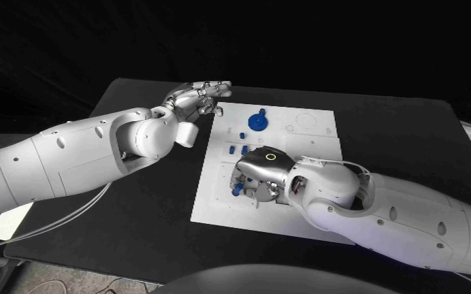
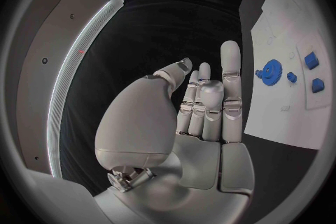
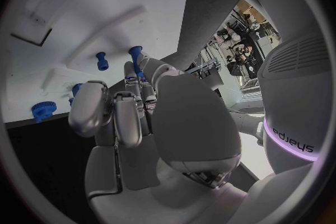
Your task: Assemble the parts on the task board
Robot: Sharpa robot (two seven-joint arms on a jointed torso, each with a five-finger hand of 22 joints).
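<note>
While the right hand (image 1: pixel 263 175) bends down over the near half of the task board (image 1: pixel 314 137), its fingers curl in around a blue peg (image 3: pixel 136 59) that stands up between the fingertips in the right wrist view; whether the peg is truly pinched or merely touched cannot be told. In the head view a small blue part (image 1: pixel 237 189) shows just beside those fingers on the board, at the hand's left. The right wrist view also shows a second small blue peg (image 3: pixel 102 60) standing apart from the fingers on the white plate, and a blue gear (image 3: pixel 42 110) near the board's edge. Farther out on the board, two small blue pieces (image 1: pixel 239 150) lie just beyond the right hand, and the blue gear (image 1: pixel 258 121) lies well beyond it. At the board's far left corner the left hand (image 1: pixel 199 96) hovers above the black table (image 1: pixel 393 124), fingers apart and loosely bent, holding nothing. Its wrist view shows the palm bare, with the gear (image 2: pixel 271 70) and two blue blocks (image 2: pixel 311 59) off to its side.
</note>
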